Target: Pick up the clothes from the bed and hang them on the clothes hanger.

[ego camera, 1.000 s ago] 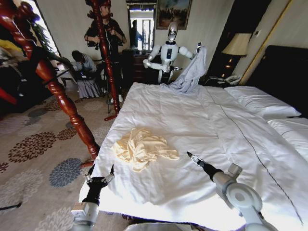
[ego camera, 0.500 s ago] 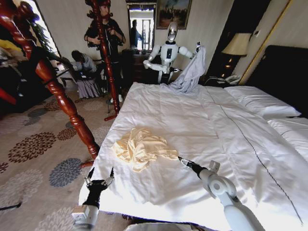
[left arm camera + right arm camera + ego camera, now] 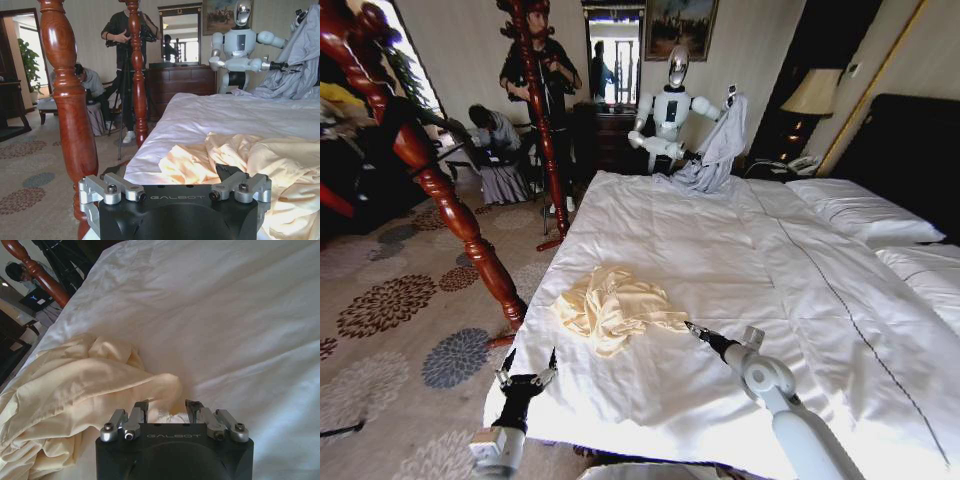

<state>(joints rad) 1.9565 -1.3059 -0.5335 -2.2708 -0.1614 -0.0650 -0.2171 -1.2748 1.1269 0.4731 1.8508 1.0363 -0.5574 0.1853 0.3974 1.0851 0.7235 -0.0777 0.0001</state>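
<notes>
The clothes (image 3: 608, 308), a crumpled cream-yellow silky garment, lie near the white-duveted bed's (image 3: 720, 250) foot corner. The right hand (image 3: 692, 329), fingers closing, has advanced to the garment's edge; grasp pending. The left hand (image 3: 525, 373) is held spread above the bed's edge.

White arms, black GALBOT-marked wrists, silver screwed linkages, black fingers (image 3: 141, 407).
</notes>
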